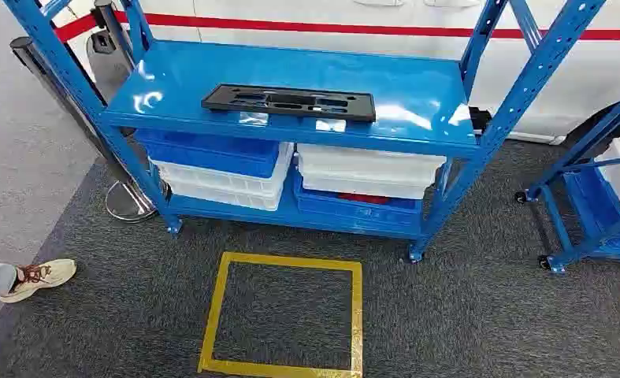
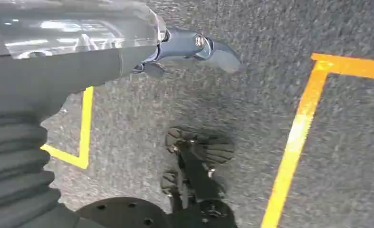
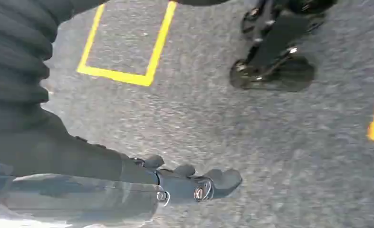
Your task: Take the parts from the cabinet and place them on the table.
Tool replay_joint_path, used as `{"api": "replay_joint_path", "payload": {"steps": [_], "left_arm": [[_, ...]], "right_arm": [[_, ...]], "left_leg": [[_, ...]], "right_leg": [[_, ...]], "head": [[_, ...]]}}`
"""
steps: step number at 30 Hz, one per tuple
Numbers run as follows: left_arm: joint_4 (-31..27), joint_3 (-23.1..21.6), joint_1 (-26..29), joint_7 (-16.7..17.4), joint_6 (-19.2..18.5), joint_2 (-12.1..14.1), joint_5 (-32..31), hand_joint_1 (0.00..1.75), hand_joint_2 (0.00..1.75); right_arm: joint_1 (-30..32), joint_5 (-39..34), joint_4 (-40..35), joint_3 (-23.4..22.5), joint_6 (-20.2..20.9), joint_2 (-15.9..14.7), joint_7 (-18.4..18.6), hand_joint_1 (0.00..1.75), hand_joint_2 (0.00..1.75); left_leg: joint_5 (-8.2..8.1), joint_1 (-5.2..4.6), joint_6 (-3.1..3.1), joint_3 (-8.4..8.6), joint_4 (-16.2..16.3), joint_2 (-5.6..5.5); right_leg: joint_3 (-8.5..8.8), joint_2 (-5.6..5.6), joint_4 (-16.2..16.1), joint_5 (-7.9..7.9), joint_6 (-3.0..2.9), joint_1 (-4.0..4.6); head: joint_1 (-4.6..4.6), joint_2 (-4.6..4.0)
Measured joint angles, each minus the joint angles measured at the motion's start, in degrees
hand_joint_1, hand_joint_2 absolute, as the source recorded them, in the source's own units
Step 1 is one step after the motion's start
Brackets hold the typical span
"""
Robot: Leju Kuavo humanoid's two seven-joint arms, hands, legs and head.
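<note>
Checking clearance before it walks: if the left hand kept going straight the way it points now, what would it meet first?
Probably the grey carpet: the left hand hangs over the floor with nothing visible between, though depth is unclear.

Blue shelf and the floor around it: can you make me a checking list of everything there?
Surface: blue shelf, top level glossy with light glare.
Job's things: long black part lying flat on the top level, untouched.
Clutter: blue and white bins stacked on the lower level; something red inside the right-hand blue bin.
Robot hands: left robot hand and right robot hand hang over the carpet, holding nothing.
Cables: nothing seen.
Surroundings: grey carpet with a yellow tape square, a person's shoe, a barrier post, a second blue cart.
</note>
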Motion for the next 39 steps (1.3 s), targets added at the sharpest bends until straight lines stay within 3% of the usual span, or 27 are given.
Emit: {"api": "replay_joint_path", "payload": {"steps": [3, 6, 9, 10, 12, 13, 14, 16, 17, 18, 19, 20, 23, 24, 25, 26, 28, 29, 30, 31, 32, 33, 34, 35, 38, 39], "left_arm": [[0.50, 3.03, -0.66, -1.03, -0.22, -0.13, -1.47, 0.00, 0.00], [0.81, 5.43, -1.00, -1.77, -0.37, -0.15, -2.70, 0.00, 0.00], [1.05, 7.11, -1.31, -2.14, -0.63, -0.33, -3.50, 0.00, 0.00], [1.09, 7.55, -1.42, -2.27, -0.77, -0.50, -3.70, 0.00, 0.00], [1.12, 8.42, -1.69, -2.47, -0.83, -0.64, -4.16, 0.00, 0.00], [1.20, 8.93, -1.75, -2.62, -0.85, -0.72, -4.36, 0.00, 0.00], [1.31, 9.47, -1.78, -2.73, -0.92, -0.77, -4.49, 0.00, 0.00], [1.49, 10.39, -1.79, -2.84, -0.96, -0.98, -4.88, 0.00, 0.00], [1.55, 10.89, -1.95, -2.95, -0.98, -1.11, -5.23, 0.00, 0.00], [1.57, 11.24, -1.99, -3.01, -0.98, -1.18, -5.45, 0.00, 0.00], [1.68, 11.68, -1.92, -3.04, -1.00, -1.29, -5.67, 0.00, 0.00], [1.79, 12.29, -2.11, -3.15, -1.01, -1.36, -5.93, 0.00, 0.00], [2.06, 13.73, -2.30, -3.34, -1.05, -1.47, -6.78, 0.00, 0.00], [2.08, 14.13, -2.48, -3.47, -1.11, -1.44, -6.91, 0.00, 0.00], [2.16, 14.56, -2.67, -3.71, -1.20, -1.68, -7.37, 0.00, 0.00], [2.23, 15.02, -2.83, -3.78, -1.22, -1.75, -7.50, 0.00, 0.00], [2.34, 15.99, -3.11, -3.93, -1.22, -1.77, -8.05, 0.00, 0.00], [2.41, 16.51, -3.18, -4.04, -1.22, -1.77, -8.42, 0.00, 0.00], [2.49, 16.90, -3.17, -4.11, -1.22, -1.77, -8.64, 0.00, 0.00], [2.56, 17.27, -3.18, -4.17, -1.27, -1.79, -8.99, 0.00, 0.00], [2.58, 17.69, -3.23, -4.24, -1.31, -1.79, -9.21, 0.00, 0.00], [2.64, 18.14, -3.31, -4.35, -1.33, -1.79, -9.60, 0.00, 0.00], [2.78, 18.56, -3.32, -4.48, -1.35, -1.84, -9.86, 0.00, 0.00], [3.17, 19.15, -3.37, -4.72, -1.40, -1.99, -10.10, 0.00, 0.00], [3.21, 20.47, -3.85, -4.98, -1.44, -2.08, -11.02, 0.00, 0.00], [3.24, 20.88, -3.93, -5.09, -1.53, -2.14, -11.31, 0.00, 0.00]], "right_arm": [[-1.23, 0.48, -0.83, -0.45, 2.54, 0.85, -3.59, 0.00, 0.00], [-1.91, -1.62, -4.35, 0.49, 4.96, 1.22, -6.47, 0.00, 0.00], [-2.70, -4.26, -8.73, 2.05, 6.62, 1.51, -8.43, 0.00, 0.00], [-2.96, -5.12, -10.17, 2.56, 6.97, 1.51, -9.02, 0.00, 0.00], [-3.20, -6.77, -13.28, 3.69, 7.88, 1.49, -10.02, 0.00, 0.00], [-3.17, -7.58, -14.90, 4.26, 8.21, 1.49, -10.51, 0.00, 0.00], [-3.18, -8.32, -16.56, 4.83, 8.76, 1.49, -10.93, 0.00, 0.00], [-3.26, -9.73, -19.92, 6.06, 9.64, 1.49, -12.00, 0.00, 0.00], [-3.34, -10.50, -21.76, 6.86, 10.03, 1.46, -12.54, 0.00, 0.00], [-3.53, -11.24, -23.79, 7.44, 10.47, 1.44, -13.05, 0.00, 0.00], [-3.84, -11.90, -25.40, 8.14, 10.91, 1.44, -13.50, 0.00, 0.00], [-4.22, -12.64, -27.24, 8.90, 11.32, 1.42, -14.05, 0.00, 0.00], [-4.43, -14.89, -33.06, 11.35, 12.65, 1.40, -15.65, 0.00, 0.00], [-4.47, -15.72, -35.20, 12.22, 13.27, 1.42, -16.19, 0.00, 0.00], [-4.63, -16.57, -37.25, 13.14, 13.79, 1.40, -16.83, 0.00, 0.00], [-4.80, -17.31, -39.02, 13.84, 14.16, 1.38, -17.37, 0.00, 0.00], [-4.96, -18.87, -42.69, 15.42, 15.23, 1.40, -18.42, 0.00, 0.00], [-4.94, -19.57, -44.40, 16.16, 15.71, 1.40, -18.82, 0.00, 0.00], [-4.95, -20.41, -46.35, 17.00, 16.21, 1.40, -19.40, 0.00, 0.00], [-4.98, -21.12, -48.07, 17.80, 16.65, 1.40, -19.89, 0.00, 0.00], [-5.08, -21.86, -49.80, 18.61, 17.11, 1.38, -20.41, 0.00, 0.00], [-5.24, -22.71, -51.79, 19.52, 17.61, 1.38, -20.93, 0.00, 0.00], [-5.46, -23.48, -53.58, 20.36, 18.10, 1.38, -21.50, 0.00, 0.00], [-5.83, -24.35, -55.63, 21.30, 18.60, 1.38, -22.01, 0.00, 0.00], [-5.89, -26.67, -61.27, 23.79, 20.13, 1.29, -23.69, 0.00, 0.00], [-5.94, -27.37, -63.00, 24.46, 20.54, 1.27, -24.13, 0.00, 0.00]], "left_leg": [[-0.07, -0.08, 0.15, -0.02, 0.11, 0.00], [-0.25, -0.30, 0.66, -0.15, 0.31, -0.01], [0.65, 0.23, 1.69, 1.21, -1.53, 0.00], [0.82, 0.27, 2.01, 1.58, -1.97, -0.05], [0.72, 0.17, 2.29, 1.60, -1.92, -0.16], [0.61, 0.04, 2.33, 1.62, -1.88, -0.29], [0.50, -0.06, 2.36, 1.70, -1.83, -0.45], [0.05, -0.15, 2.15, 2.21, -1.64, -0.79], [-0.41, -0.15, 2.09, 2.67, -1.42, -0.45], [-0.90, -0.17, 1.89, 3.04, -1.17, -0.46], [-1.26, -0.38, 1.53, 2.93, -1.07, -0.40], [-1.56, -0.59, 1.08, 2.87, -0.56, -0.32], [-1.81, -0.44, 0.36, 2.88, -0.80, 0.97], [-2.58, -0.38, -0.02, 2.87, -0.52, 1.11], [-3.74, -0.32, -0.59, 2.10, 1.73, 0.98], [-5.42, -0.06, -0.83, 0.38, 5.11, 0.94], [-9.07, 0.58, -1.47, -5.15, 15.12, 0.95], [-9.24, 0.81, -1.64, -6.90, 17.70, 0.95], [-7.76, 1.07, -1.86, -7.50, 17.61, 0.95], [-5.21, 1.26, -2.03, -6.72, 14.88, 0.94], [-2.01, 1.47, -2.20, -5.04, 10.32, 0.80], [1.32, 1.80, -2.44, -2.91, 4.84, -0.09], [1.55, 2.14, -2.64, -1.69, 2.20, -2.36], [1.14, 1.92, -2.39, -1.10, 0.86, -3.17], [0.76, 1.50, -0.98, -1.54, 1.18, -1.90], [0.98, 1.80, -0.36, -1.38, 0.67, -1.52]], "right_leg": [[0.03, -0.01, 0.00, 0.02, 0.13, -0.08], [0.17, -0.04, -0.09, -0.01, 0.66, -0.29], [0.75, 0.07, 0.04, -0.40, 1.31, -0.37], [-0.43, 0.29, 2.46, -2.03, 1.15, -0.13], [-5.26, 0.57, 11.51, -6.12, 1.07, -0.05], [-7.57, 0.66, 15.41, -7.34, 1.09, -0.05], [-8.98, 0.69, 17.32, -7.21, 1.11, -0.05], [-7.99, 0.69, 13.49, -2.91, 0.84, -0.04], [-5.62, 0.50, 7.89, 0.88, 0.53, 0.04], [-3.58, -0.30, 2.77, 3.66, 0.10, 0.21], [-3.11, -1.65, 2.21, 2.48, -0.22, 0.77], [-2.77, -1.43, 0.77, 2.29, -0.41, 1.03], [-3.32, -0.14, 1.02, 2.19, -0.90, 1.00], [-2.78, 0.04, 0.40, 2.39, -1.21, 0.35], [-2.48, 0.41, 0.14, 2.33, -1.41, 0.34], [-2.43, 0.54, 0.14, 2.29, -1.60, 0.33], [-2.32, 1.19, 0.16, 2.12, -1.75, 0.32], [-2.22, 1.57, 0.18, 2.04, -1.67, 0.26], [-2.00, 2.10, 0.20, 1.90, -1.54, 0.10], [-1.73, 2.62, 0.22, 1.73, -1.28, -0.08], [-1.38, 3.18, 0.31, 1.52, -0.96, -0.29], [-1.07, 3.71, 0.44, 1.24, -0.54, -0.52], [-1.10, 4.16, 0.53, 1.00, -0.14, -0.61], [-1.56, 4.84, 1.08, 0.94, 0.26, -0.46], [-2.09, 5.99, 0.54, 1.45, 1.44, -0.76], [-2.15, 5.83, 0.66, 1.15, 1.72, -0.85]], "head": [[0.00, 0.00], [0.00, 0.00], [0.04, 0.00], [0.06, 0.00], [0.18, 0.00], [0.18, 0.00], [0.17, 0.00], [0.18, 0.00], [0.20, 0.00], [0.20, 0.00], [0.24, 0.00], [0.26, 0.00], [0.18, 0.00], [0.20, 0.00], [0.02, 0.00], [-0.04, 0.00], [0.02, 0.00], [-0.07, 0.00], [0.00, 0.00], [-0.02, 0.00], [-0.02, 0.00], [-0.02, 0.00], [0.02, 0.00], [-0.13, 0.00], [-0.07, 0.00], [-0.13, 0.00]]}}
